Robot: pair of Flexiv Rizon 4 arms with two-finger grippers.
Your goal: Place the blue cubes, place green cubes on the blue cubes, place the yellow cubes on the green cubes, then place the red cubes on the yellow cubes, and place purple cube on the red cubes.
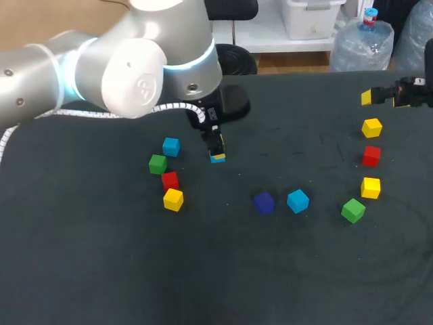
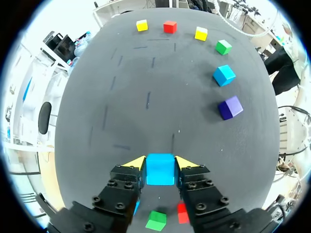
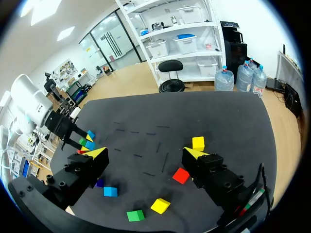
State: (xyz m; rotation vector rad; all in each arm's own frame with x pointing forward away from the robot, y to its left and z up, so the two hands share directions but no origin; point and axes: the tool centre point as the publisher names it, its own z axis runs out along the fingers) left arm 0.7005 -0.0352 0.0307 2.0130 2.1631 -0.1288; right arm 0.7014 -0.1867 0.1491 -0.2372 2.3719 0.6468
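Left hand [image 2: 160,162] clamped on a blue cube [image 2: 160,173] at the dark desk [image 2: 146,73], right hand [image 3: 146,154] spread wide, empty, over the desk's right edge, purple cube [image 2: 230,107] lying apart.

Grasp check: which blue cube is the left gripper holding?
The middle blue cube, clamped between the left gripper's yellow tips. The left blue cube by the green cube and right blue cube by the purple cube lie free.

Eleven cubes [image 1: 298,200]; five colours; one purple cube [image 1: 263,202]
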